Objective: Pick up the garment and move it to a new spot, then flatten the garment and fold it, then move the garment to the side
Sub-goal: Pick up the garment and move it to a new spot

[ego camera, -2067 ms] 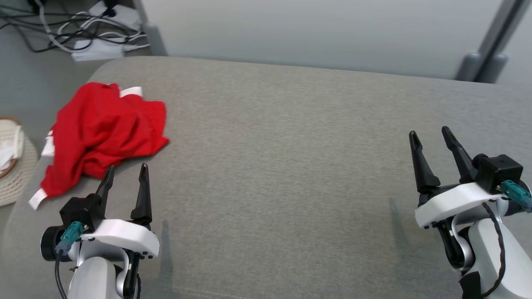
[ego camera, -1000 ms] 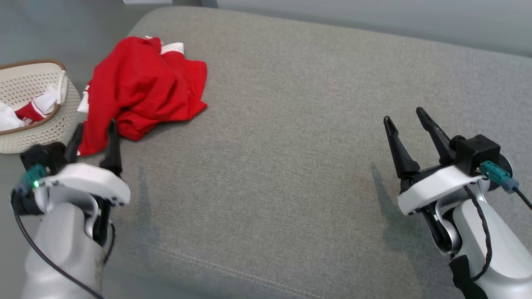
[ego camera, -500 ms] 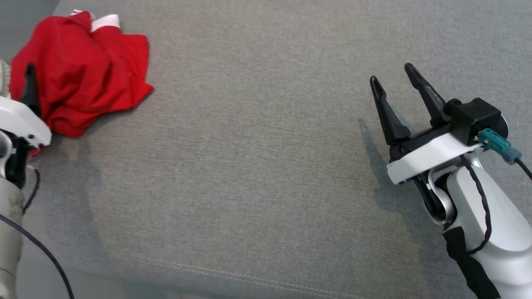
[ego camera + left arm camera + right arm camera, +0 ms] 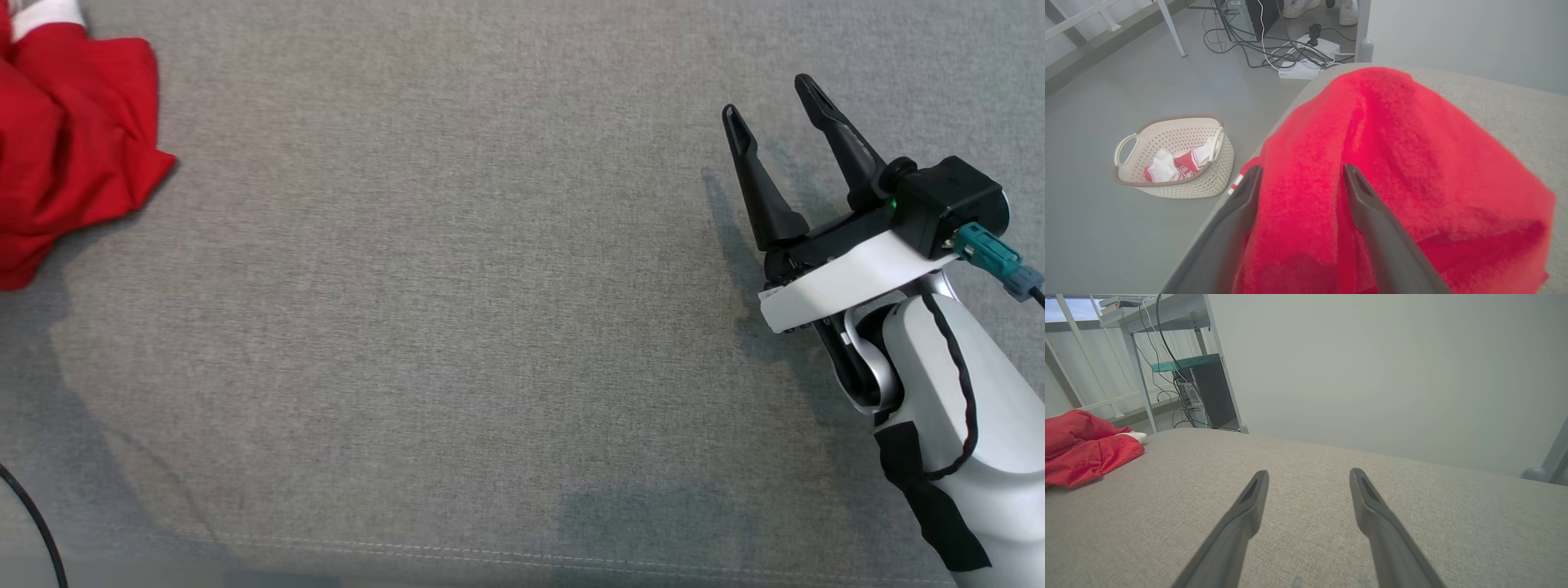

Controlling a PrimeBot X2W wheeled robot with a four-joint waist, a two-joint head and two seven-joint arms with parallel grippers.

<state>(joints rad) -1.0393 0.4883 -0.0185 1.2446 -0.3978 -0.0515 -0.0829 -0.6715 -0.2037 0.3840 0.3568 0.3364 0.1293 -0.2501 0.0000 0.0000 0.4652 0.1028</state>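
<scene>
The garment [image 4: 65, 147] is a crumpled red piece with white trim, lying at the far left of the grey padded surface [image 4: 457, 286]. In the left wrist view my left gripper [image 4: 1300, 173] hangs open just over the garment [image 4: 1412, 163], its fingers apart with a ridge of red cloth under the gap. My right gripper [image 4: 767, 94] stands open over bare grey fabric at the right, far from the garment. The right wrist view shows my right gripper [image 4: 1308, 475] with nothing between its fingers and the garment [image 4: 1081, 451] at the far left.
A cream perforated basket [image 4: 1167, 159] holding red and white cloth stands on the floor beside the surface's left end. Cables and a power strip [image 4: 1298, 65] lie on the floor beyond. A stitched seam [image 4: 490, 555] runs along the surface's near edge.
The head camera has tilted down and turned right, so the garment and my left arm slid off to the left. My left gripper has reached over the garment. Both grippers stay open.
</scene>
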